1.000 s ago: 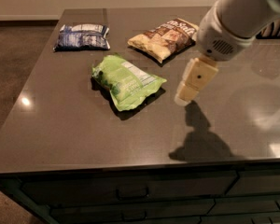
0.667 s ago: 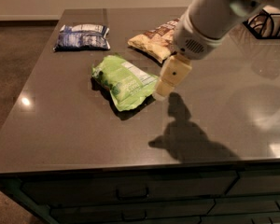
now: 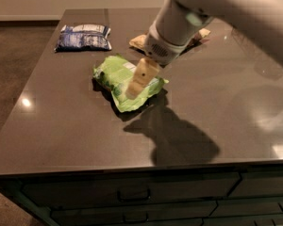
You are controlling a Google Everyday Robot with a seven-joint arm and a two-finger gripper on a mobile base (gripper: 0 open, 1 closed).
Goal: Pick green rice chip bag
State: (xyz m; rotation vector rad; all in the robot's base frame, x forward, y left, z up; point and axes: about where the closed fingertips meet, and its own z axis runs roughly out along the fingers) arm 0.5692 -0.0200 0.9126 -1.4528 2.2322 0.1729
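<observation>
1. surface (image 3: 61, 126): dark grey, smooth, semi-gloss, with bright glints of light.
2. green rice chip bag (image 3: 111, 74): crinkly, glossy plastic film.
3. claw (image 3: 133, 91), over the green bag: tan, matt, plastic-looking.
4. arm (image 3: 179, 25): smooth white shell, faint sheen.
5. blue-and-white bag (image 3: 83, 36): shiny film.

You have three snack bags on one dark counter (image 3: 61, 126). One is the green rice chip bag (image 3: 111, 74). One is a blue-and-white bag (image 3: 83, 36), lying beyond the green rice chip bag and to its left, close to it. One is a tan-and-brown chip bag (image 3: 137, 42), just beyond the green rice chip bag and largely hidden by the arm. You have one arm (image 3: 179, 22) and one gripper (image 3: 134, 86), which hangs over the green rice chip bag's right half.
</observation>
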